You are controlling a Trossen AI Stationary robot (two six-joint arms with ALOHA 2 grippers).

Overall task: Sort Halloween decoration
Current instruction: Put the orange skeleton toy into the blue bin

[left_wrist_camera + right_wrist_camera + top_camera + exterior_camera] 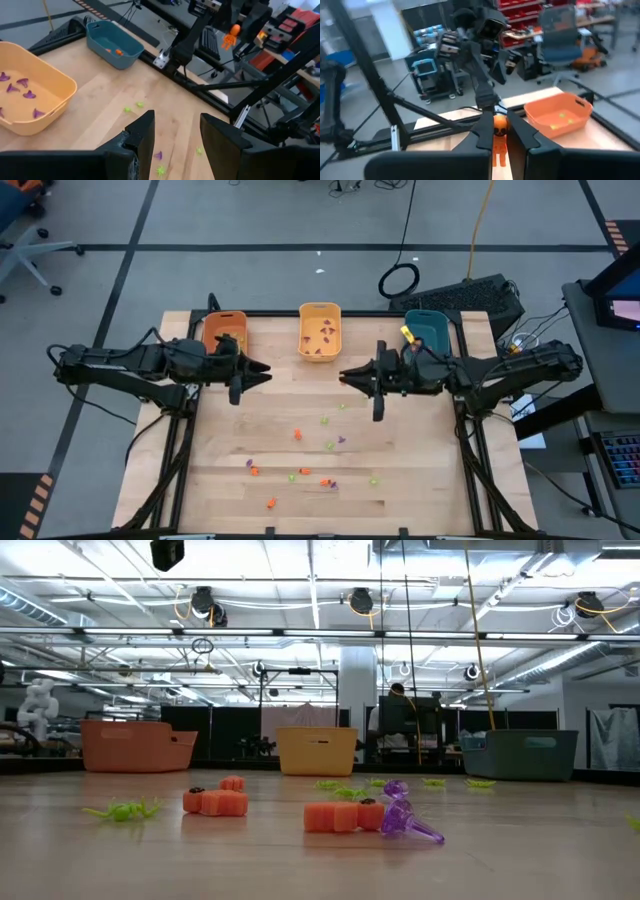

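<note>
Small orange, green and purple trinkets (300, 472) lie scattered on the near half of the wooden table (420, 480); the low view shows orange ones (343, 816), a purple one (405, 820) and a green one (125, 810) up close. My right gripper (347, 375) hangs above the table's middle, shut on an orange figure-shaped trinket (499, 134). My left gripper (262, 370) faces it from the left, open, with nothing between its fingers (145, 135). Neither gripper shows in the low view. My right gripper pinches the orange trinket between its two fingers (520, 134), which close on its upper part (499, 126). The fingers reach level toward the table's left. The trinket (231, 35) is lifted well clear of the table.
Three bins stand along the far edge: an orange one (225, 330) with green trinkets, a yellow one (320, 330) with purple trinkets (22, 82), and a teal one (428, 330) with orange trinkets (117, 51). Bare wood lies between the grippers and the scattered trinkets.
</note>
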